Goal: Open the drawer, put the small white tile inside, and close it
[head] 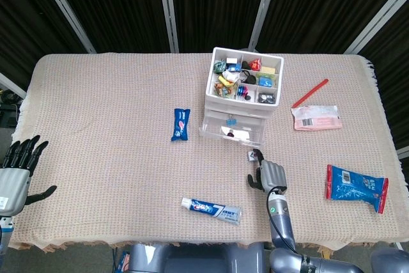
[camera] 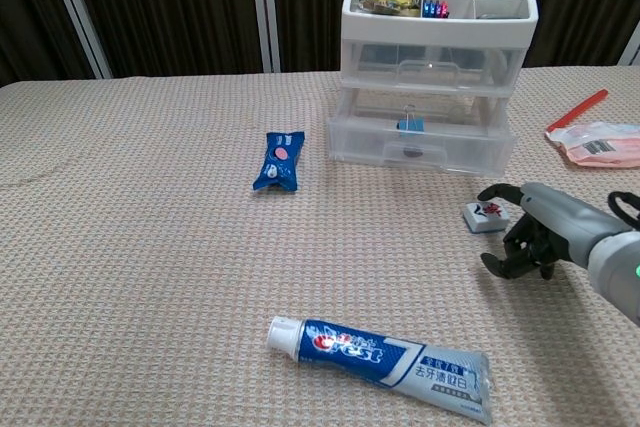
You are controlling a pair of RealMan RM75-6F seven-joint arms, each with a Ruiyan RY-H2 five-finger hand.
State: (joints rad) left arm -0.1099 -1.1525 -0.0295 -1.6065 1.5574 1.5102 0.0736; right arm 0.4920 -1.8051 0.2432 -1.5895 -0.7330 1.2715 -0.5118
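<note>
The small white tile (camera: 484, 216) with a red mark lies flat on the cloth in front of the clear plastic drawer unit (camera: 425, 112); the head view shows the tile (head: 252, 155) too. The unit's bottom drawer (camera: 420, 142) stands open, holding a blue clip. My right hand (camera: 535, 232) hovers just right of the tile, fingers curled loosely and apart, one fingertip reaching over the tile's edge; it holds nothing. The head view shows this hand (head: 269, 174) below the tile. My left hand (head: 17, 171) is open at the table's left edge.
A toothpaste tube (camera: 380, 351) lies at the front centre. A blue packet (camera: 279, 159) sits left of the drawers. A red pen (head: 310, 93), a pink pouch (head: 316, 117) and a blue snack bag (head: 356, 187) lie to the right.
</note>
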